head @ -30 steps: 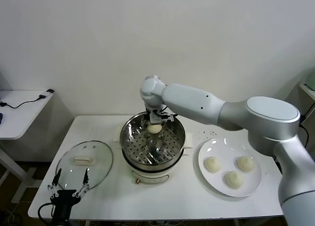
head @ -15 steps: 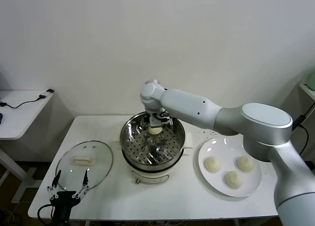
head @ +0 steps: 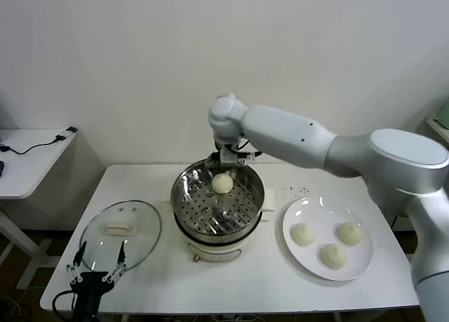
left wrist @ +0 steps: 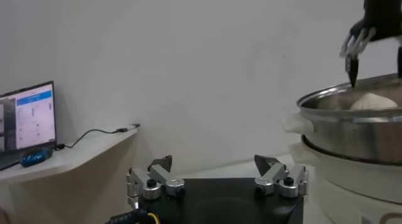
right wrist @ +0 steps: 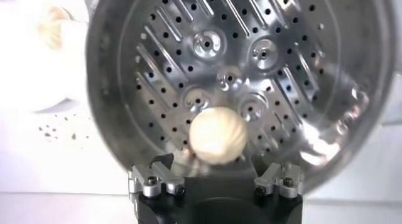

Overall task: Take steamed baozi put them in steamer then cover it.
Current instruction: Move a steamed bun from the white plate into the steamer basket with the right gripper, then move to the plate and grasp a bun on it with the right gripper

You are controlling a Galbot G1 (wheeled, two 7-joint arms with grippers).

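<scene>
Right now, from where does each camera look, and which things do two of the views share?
Head view: high, looking down at the table; both arms show.
Left wrist view: low by the table edge, facing the steamer sideways; left pincer open.
Right wrist view: above the steamer, looking down; right pincer open.
Shared: steamer and the baozi inside.

Shiny perforated metal steamer, clear glass cover, matt dough baozi, glossy white plate.

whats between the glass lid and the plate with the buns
In the head view, the steamer stands between the cover and the white plate, with one baozi inside it.
</scene>
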